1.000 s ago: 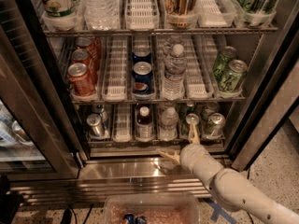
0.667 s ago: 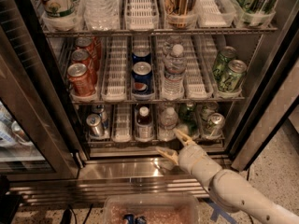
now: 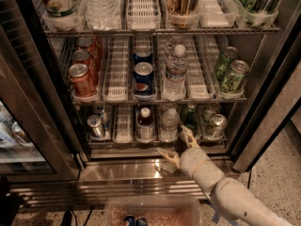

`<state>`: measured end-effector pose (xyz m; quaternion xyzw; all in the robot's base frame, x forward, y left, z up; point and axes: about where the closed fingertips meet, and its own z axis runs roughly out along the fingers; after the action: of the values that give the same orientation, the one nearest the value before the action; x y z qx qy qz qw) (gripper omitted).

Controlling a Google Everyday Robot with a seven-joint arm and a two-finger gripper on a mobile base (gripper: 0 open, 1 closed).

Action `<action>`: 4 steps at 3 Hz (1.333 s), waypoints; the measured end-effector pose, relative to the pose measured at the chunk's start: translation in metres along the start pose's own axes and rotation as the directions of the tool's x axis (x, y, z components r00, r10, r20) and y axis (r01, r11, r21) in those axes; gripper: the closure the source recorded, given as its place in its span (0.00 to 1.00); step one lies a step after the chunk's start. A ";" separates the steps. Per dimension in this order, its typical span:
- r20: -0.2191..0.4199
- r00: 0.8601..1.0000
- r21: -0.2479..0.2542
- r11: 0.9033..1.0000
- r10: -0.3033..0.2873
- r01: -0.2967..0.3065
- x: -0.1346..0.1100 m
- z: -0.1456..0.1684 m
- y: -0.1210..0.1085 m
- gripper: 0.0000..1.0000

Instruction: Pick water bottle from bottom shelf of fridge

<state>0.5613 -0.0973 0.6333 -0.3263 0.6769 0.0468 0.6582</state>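
Gripper (image 3: 173, 140) shifted slightly left compared with a second ago; upper finger now off green bottle (image 3: 190, 117), nearer water bottle (image 3: 169, 125). Jaws spread wide, empty, just outside front edge of bottom shelf (image 3: 123, 126) of fridge (image 3: 117, 171). Water bottle upright at lane front, between dark bottle (image 3: 145, 124) and green bottle. Step: approach, pre-grasp. Next: centre jaws on water bottle, reach in, close on body without knocking neighbours.

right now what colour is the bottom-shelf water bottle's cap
White, camera view; the gripper sits just in front of the water bottle.
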 end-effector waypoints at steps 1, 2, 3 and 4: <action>0.011 1.000 0.001 1.000 0.004 -0.004 -0.003 0.001 0.001 0.00; 0.011 1.000 0.001 1.000 0.004 -0.004 -0.003 0.001 0.001 0.00; 0.018 1.000 0.019 1.000 0.016 -0.017 -0.006 -0.008 -0.001 0.00; 0.046 0.999 0.038 0.999 0.008 -0.010 -0.010 0.001 0.000 0.16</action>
<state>0.5615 -0.0927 0.6427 -0.3095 0.6638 0.0444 0.6794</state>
